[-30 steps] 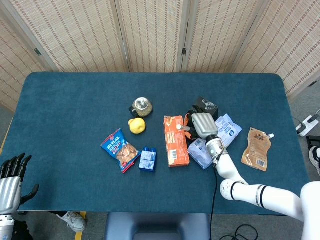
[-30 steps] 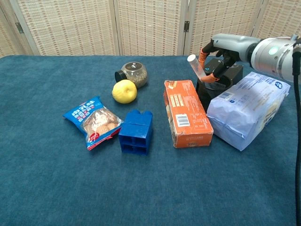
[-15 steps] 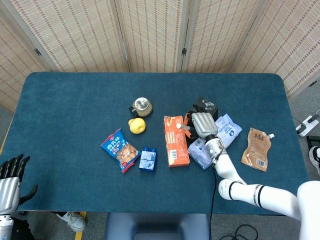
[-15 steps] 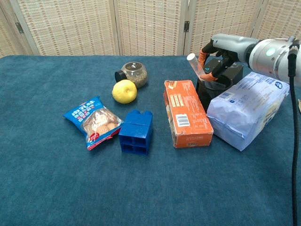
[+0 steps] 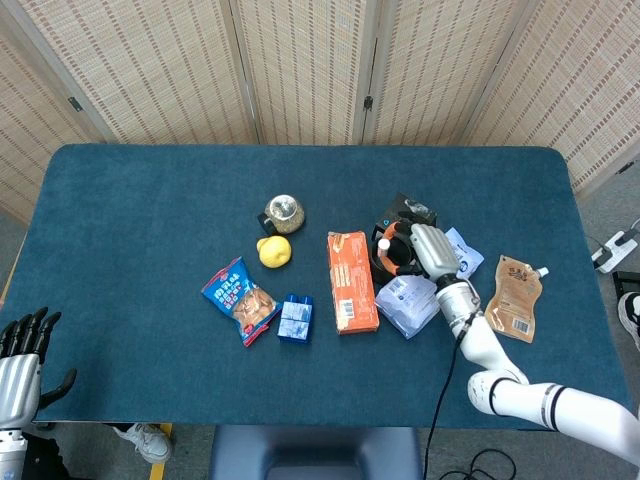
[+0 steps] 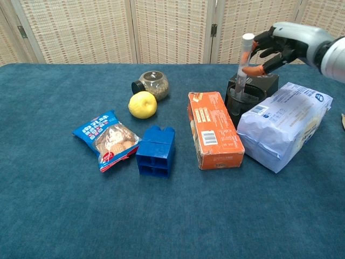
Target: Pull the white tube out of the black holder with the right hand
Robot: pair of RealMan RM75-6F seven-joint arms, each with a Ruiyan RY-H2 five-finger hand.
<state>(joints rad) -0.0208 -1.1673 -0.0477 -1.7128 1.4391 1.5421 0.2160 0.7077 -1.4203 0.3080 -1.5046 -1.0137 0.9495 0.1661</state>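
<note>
1. the right robot hand (image 6: 280, 46) pinches the white tube (image 6: 243, 65) near its capped top, thumb and fingertips closed on it from the robot's right side; the tube stands nearly upright with its lower end still inside the mouth of the black holder (image 6: 249, 100)
2. the step in hand looks like the lift-out, about half made; judged from the chest view, the pull should go straight up along the tube's own axis, so the lower end clears the rim without dragging the holder over
3. the grip sits high on a slim, smooth tube, so it may pivot or slip; a steady pinch and a slow rise seem wise
4. the holder is just below and slightly left of the robot hand, wedged between the orange box (image 6: 214, 129) and the pale blue bag (image 6: 285, 127); both lie close enough to be nudged if the hand drifts sideways
5. the left robot hand (image 5: 22, 350) hovers over the bench's near left corner, well apart, fingers spread and holding nothing
</note>
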